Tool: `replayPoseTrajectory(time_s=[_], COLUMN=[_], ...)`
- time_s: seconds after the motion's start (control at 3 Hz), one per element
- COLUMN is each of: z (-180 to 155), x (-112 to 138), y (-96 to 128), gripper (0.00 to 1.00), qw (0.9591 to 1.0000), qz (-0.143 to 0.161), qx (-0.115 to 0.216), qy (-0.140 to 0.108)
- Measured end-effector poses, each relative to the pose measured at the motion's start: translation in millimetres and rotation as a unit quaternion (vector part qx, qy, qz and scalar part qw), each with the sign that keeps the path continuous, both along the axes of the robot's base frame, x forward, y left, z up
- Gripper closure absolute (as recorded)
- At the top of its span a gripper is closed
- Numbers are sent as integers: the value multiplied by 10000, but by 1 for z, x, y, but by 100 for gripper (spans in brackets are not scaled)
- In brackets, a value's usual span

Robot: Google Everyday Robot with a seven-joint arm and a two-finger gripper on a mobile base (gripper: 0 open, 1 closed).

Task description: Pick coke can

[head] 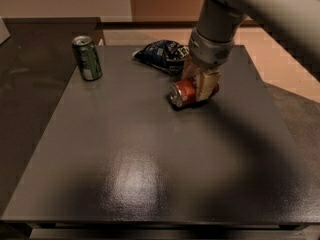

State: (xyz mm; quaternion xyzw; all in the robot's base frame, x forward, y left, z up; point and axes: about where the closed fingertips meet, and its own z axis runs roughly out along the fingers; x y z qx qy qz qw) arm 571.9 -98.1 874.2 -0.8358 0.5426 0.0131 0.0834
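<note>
One red can, held on its side just over the dark table, silver end turned toward the camera. It sits directly under my pincer, between the two fingers.

- Pincer: down at the can's height and closed to about the can's width. One finger lies across the near side of the can, the other shows behind it. It looks like a grip on the can, though how firm I can't judge.
- Can: just lifted, barely clear of the table.
- Snack bag: just behind the pincer and slightly to its left as seen here, close to the far finger.
- Green can: upright, well off to the left of the pincer.

Step in hand, as I read it: the lift. Approach is finished, lift just begun.

Next move calls for a firm squeeze across the round body, then a further straight rise. The can may roll or slip, so I must keep it level and avoid dragging the bag.
</note>
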Motion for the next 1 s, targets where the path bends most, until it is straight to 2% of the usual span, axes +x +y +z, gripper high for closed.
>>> replayPoseTrajectory(time_s=[0.33, 1.0], z=[29, 98], x=[-3, -6], y=[1, 3], gripper=[100, 100], qw=[9997, 9963], qz=[-75, -36], qx=[181, 550], qy=[-167, -652])
